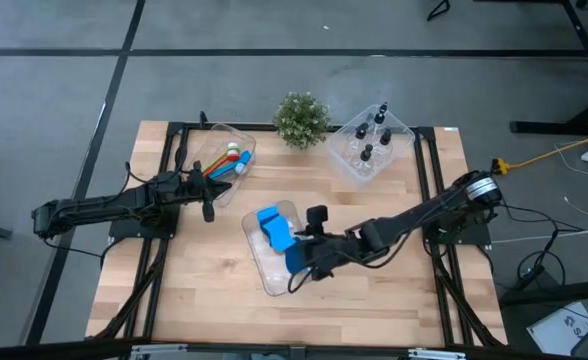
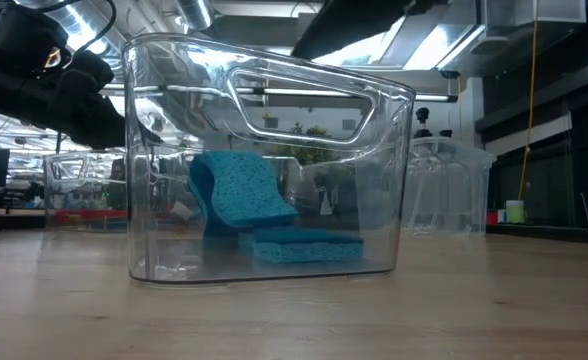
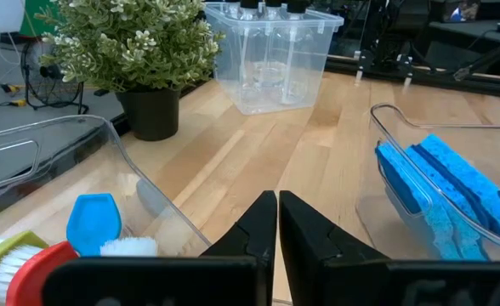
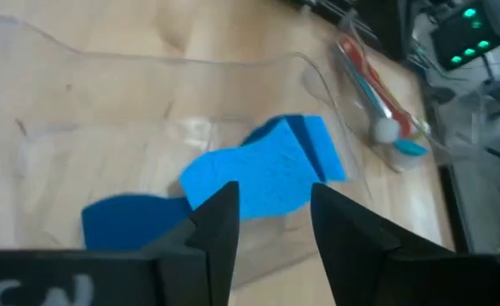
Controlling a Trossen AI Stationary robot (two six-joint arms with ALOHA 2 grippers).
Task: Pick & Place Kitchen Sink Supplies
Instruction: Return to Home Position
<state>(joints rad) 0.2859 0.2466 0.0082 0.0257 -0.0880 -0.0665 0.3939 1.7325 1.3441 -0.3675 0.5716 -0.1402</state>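
Observation:
Bright blue sponge pieces (image 1: 271, 225) lie in a clear bin at mid-table. One (image 2: 239, 190) leans against the bin's wall and another (image 2: 304, 245) lies flat on its floor. My right gripper (image 4: 274, 212) hovers open above them (image 4: 258, 174), over the bin's far half, touching nothing. Coloured brushes (image 1: 226, 162) lie in a clear bin at the far left. My left gripper (image 3: 277, 225) is shut just beside that bin (image 1: 209, 205), empty. Black-capped bottles (image 1: 372, 135) stand in a third bin at the far right.
A small green potted plant (image 1: 301, 118) stands at the far edge between the brush bin and the bottle bin (image 1: 346, 160). The sponge bin (image 1: 264, 275) lies aslant at mid-table. Bare wood lies near the table's near edge, left and right of it.

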